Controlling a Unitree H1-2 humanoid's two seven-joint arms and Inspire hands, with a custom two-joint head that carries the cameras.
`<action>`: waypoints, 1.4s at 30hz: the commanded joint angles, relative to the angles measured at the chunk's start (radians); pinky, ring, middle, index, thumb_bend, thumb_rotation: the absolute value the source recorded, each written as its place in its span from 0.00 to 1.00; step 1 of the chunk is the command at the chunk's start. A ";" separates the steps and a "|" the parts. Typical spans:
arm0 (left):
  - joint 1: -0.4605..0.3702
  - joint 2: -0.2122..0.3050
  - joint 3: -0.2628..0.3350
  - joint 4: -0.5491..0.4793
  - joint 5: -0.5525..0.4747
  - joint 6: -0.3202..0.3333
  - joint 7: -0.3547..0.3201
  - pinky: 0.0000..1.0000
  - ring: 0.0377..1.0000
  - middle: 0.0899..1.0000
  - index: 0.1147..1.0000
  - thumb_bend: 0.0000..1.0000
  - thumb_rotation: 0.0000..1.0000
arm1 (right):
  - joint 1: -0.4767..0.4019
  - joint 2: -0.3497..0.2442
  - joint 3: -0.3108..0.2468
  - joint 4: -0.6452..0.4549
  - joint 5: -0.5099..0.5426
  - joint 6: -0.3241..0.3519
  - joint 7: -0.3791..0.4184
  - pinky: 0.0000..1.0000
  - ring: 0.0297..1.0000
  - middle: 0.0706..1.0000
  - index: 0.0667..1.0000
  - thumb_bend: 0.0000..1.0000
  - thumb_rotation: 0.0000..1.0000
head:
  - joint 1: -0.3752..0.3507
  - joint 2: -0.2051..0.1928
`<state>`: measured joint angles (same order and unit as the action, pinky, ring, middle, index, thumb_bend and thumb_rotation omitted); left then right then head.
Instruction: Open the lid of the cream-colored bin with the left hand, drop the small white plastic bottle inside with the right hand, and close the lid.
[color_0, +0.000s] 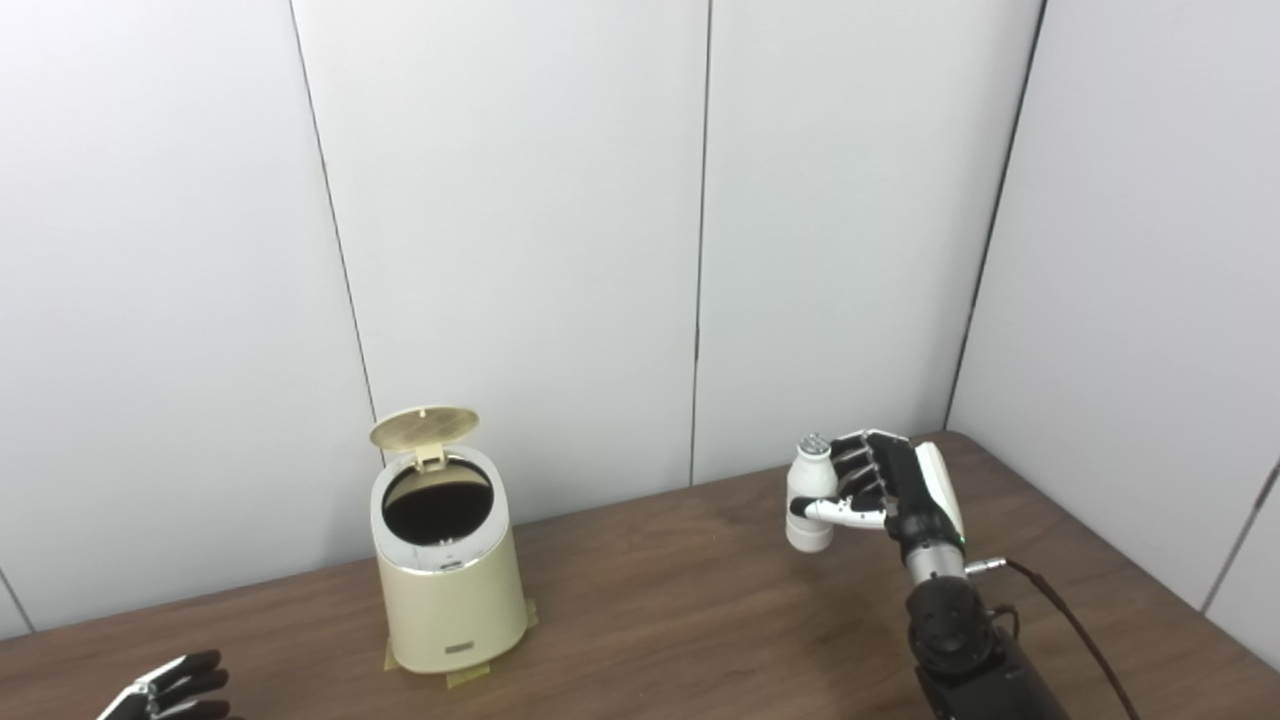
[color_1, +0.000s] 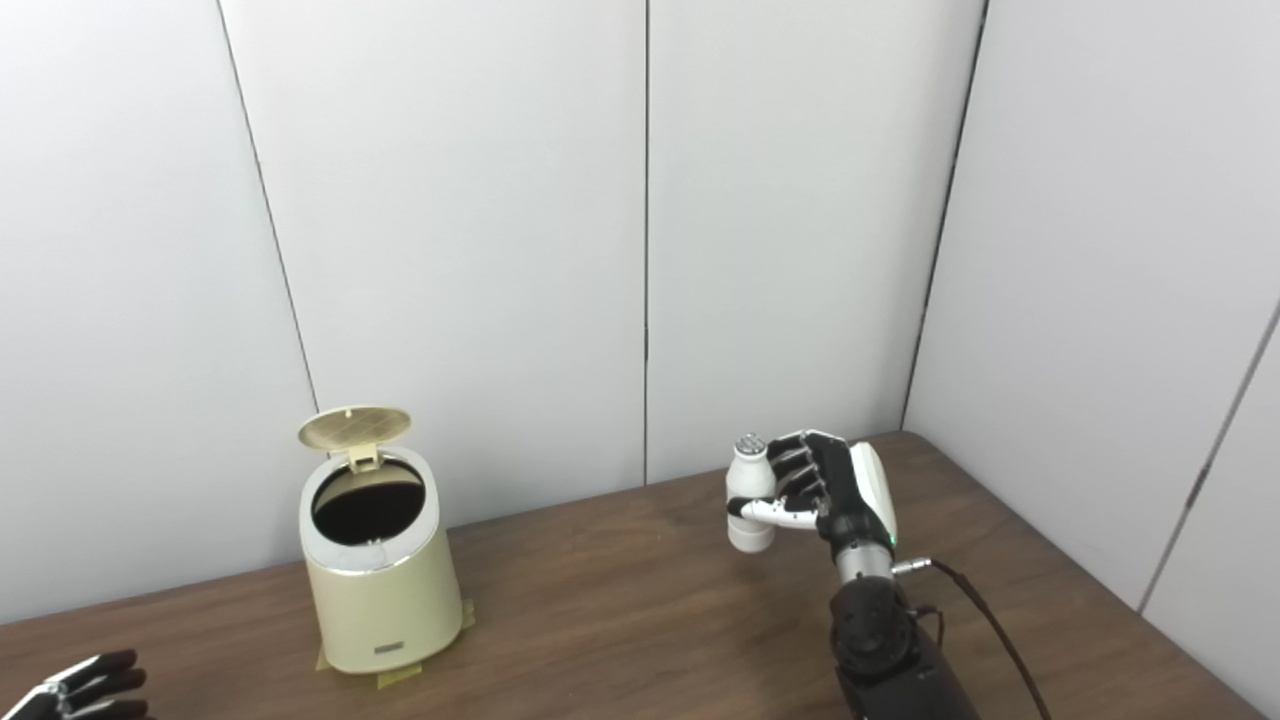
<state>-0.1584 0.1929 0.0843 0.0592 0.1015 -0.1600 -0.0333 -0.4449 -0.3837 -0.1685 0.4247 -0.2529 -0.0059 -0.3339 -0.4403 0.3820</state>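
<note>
The cream-colored bin (color_0: 450, 590) stands on the brown table (color_0: 680, 600) at the left. Its round lid (color_0: 424, 427) is tipped up at the back and the dark mouth (color_0: 437, 505) shows. My right hand (color_0: 885, 485) is shut on the small white plastic bottle (color_0: 811, 493) and holds it upright above the table, well to the right of the bin. My left hand (color_0: 170, 690) is low at the bottom left edge, away from the bin, fingers apart and empty. The scene repeats in the right eye view: bin (color_1: 378, 600), bottle (color_1: 750, 495).
White wall panels (color_0: 520, 220) stand close behind the table and along its right side. Tape strips (color_0: 465, 675) lie at the bin's base. A cable (color_0: 1070, 620) runs from my right wrist.
</note>
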 joint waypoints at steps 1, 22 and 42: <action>-0.036 0.006 0.003 -0.036 -0.001 -0.008 0.013 0.55 0.65 0.70 0.73 0.42 0.04 | -0.035 -0.014 -0.005 -0.055 -0.014 -0.032 -0.023 0.30 0.34 0.39 0.49 0.52 0.00 | 0.001 -0.003; -0.026 -0.037 -0.024 -0.070 0.042 0.026 0.036 0.64 0.68 0.71 0.73 0.45 0.00 | -0.133 0.102 0.151 -0.525 -0.074 0.181 0.182 0.34 0.38 0.45 0.49 0.52 0.00 | 0.180 -0.014; -0.012 -0.084 -0.054 -0.014 0.049 -0.010 0.069 0.64 0.68 0.70 0.72 0.58 0.05 | -0.245 0.273 0.233 -0.458 -0.074 0.157 0.238 0.28 0.36 0.45 0.51 0.51 0.00 | 0.359 -0.007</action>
<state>-0.1457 0.1079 0.0329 0.0615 0.1481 -0.1342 0.0257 -0.6293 -0.1093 0.0640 -0.0234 -0.3179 0.1909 -0.0852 -0.0798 0.3758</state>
